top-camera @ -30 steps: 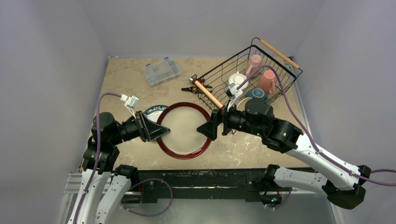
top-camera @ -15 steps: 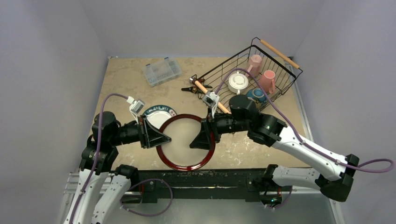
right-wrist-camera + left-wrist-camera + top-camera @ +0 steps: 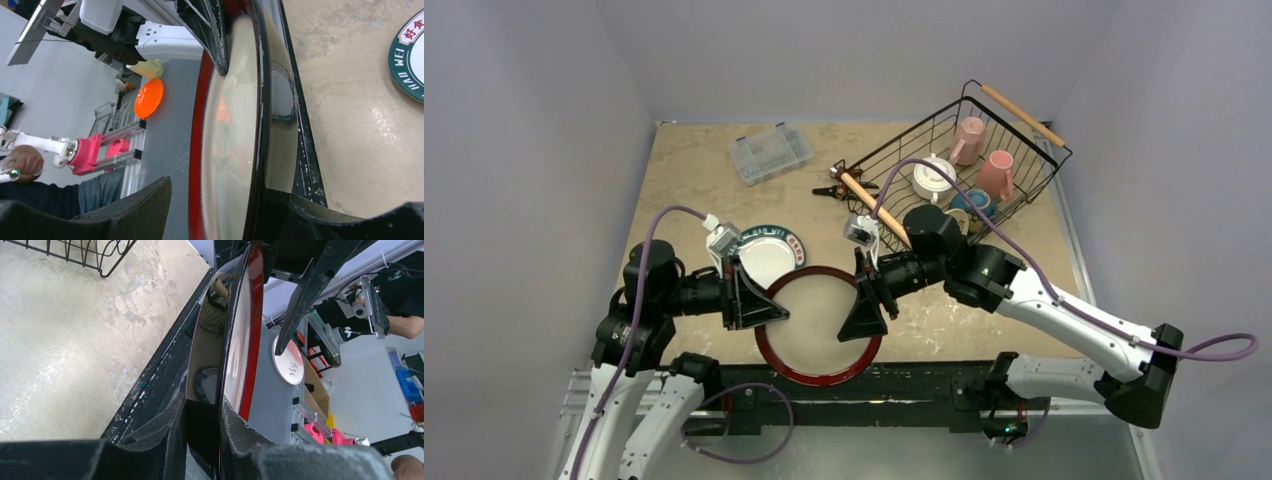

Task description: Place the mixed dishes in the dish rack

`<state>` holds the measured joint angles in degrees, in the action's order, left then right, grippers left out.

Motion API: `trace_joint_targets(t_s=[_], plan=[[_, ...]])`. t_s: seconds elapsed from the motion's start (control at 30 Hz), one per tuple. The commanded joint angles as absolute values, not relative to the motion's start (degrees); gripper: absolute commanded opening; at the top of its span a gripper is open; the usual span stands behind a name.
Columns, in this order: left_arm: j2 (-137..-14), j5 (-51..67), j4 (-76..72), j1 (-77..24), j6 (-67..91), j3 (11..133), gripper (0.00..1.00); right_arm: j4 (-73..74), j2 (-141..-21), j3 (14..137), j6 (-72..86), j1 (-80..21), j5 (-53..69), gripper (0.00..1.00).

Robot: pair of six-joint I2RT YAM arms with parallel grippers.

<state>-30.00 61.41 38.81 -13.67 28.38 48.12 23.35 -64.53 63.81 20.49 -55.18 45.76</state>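
While the left end effector (image 3: 769, 303) pinches the left rim of the large red-rimmed plate (image 3: 814, 330), the right end effector (image 3: 862, 325) straddles the opposite rim with its jaws spread. In the right wrist view one finger (image 3: 135, 210) stands apart from the plate's red face (image 3: 230, 125), and the other lies close against its dark underside. The left wrist view shows the plate (image 3: 240, 340) edge-on, with a finger (image 3: 165, 440) pressed to each side of it.

From above, the plate sits between the two arms at the near edge of the bench (image 3: 694, 180), its near part reaching out over the black rail; whether it touches the bench I cannot tell. Just beyond it to the far left lies the cream plate (image 3: 769, 252) with a green lettered border, partly hidden by the left end effector.

At the far right stands the dish rack (image 3: 904, 150), holding two pink mugs (image 3: 969, 135) (image 3: 997, 172), the white cup (image 3: 932, 178) and the blue bowl (image 3: 972, 203), which the right arm partly covers. A small hand tool (image 3: 829, 188) lies just left of the rack, and a clear plastic box (image 3: 771, 153) rests farther left.
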Motion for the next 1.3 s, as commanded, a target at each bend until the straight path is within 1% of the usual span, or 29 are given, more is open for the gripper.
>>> trace_joint_targets(t_s=[0.0,0.2,0.3,0.37,0.4,0.5,0.7,0.77,0.87,0.97,1.0,1.03,1.07,1.1,1.2,1.23,1.27], plan=[[-29.59,66.18,35.25,-14.06,26.63,51.33,0.0,17.98,-63.07,62.21,20.95,-55.13,45.7,0.65],[-29.93,66.05,37.94,-14.24,24.42,51.45,0.0,16.29,-62.64,62.41,25.93,-51.14,45.76,0.65],[-30.18,65.94,38.87,-14.24,23.78,51.46,0.0,15.33,-61.62,61.03,27.11,-46.31,50.44,0.61],[-30.02,65.75,38.91,-14.29,23.71,51.43,0.0,15.09,-61.82,60.47,25.66,-45.23,53.97,0.53],[-29.97,65.85,38.65,-14.32,23.77,51.48,0.0,16.43,-62.66,61.0,24.22,-45.26,54.75,0.51],[-30.65,66.81,37.13,-14.33,24.07,51.46,0.0,18.93,-64.62,61.56,22.03,-45.3,58.15,0.51],[-32.3,67.12,36.47,-14.83,23.76,51.77,0.0,15.44,-66.21,61.27,23.74,-45.63,62.96,0.52],[-32.74,67.0,36.37,-14.94,23.47,51.73,0.0,13.98,-66.73,60.9,24.7,-46.04,63.28,0.5],[-33.3,66.87,36.15,-15.31,23.66,51.81,0.0,14.48,-68.38,61.73,24.19,-46.84,64.37,0.42],[-33.67,66.82,35.9,-15.72,23.06,51.7,0.0,16.6,-70.56,62.73,22.19,-47.31,64.6,0.38],[-34.09,66.69,35.84,-15.85,23.1,51.68,0.0,17.41,-71.25,63.09,21.56,-47.37,64.86,0.34],[-34.54,66.44,35.86,-16.07,23.23,51.81,0.0,17.91,-71.8,63.32,21.24,-47.39,65.53,0.26],[-34.78,66.19,35.93,-16.26,23.28,51.81,0.0,18.0,-72.27,63.41,20.9,-47.38,66.22,0.08],[-34.88,65.88,36.02,-16.48,23.29,51.82,0.0,18.09,-72.66,63.54,20.33,-47.37,67.07,0.0],[-35.38,63.05,36.85,-16.61,23.06,52.22,0.0,21.96,-71.23,64.66,17.57,-47.39,62.16,0.0],[-35.87,61.8,38.58,-16.61,22.22,52.78,0.08,22.47,-69.72,64.75,16.64,-47.31,59.53,0.0],[-36.28,59.91,40.79,-16.56,21.18,53.71,0.23,22.94,-67.61,64.73,15.71,-47.29,55.74,0.0]])
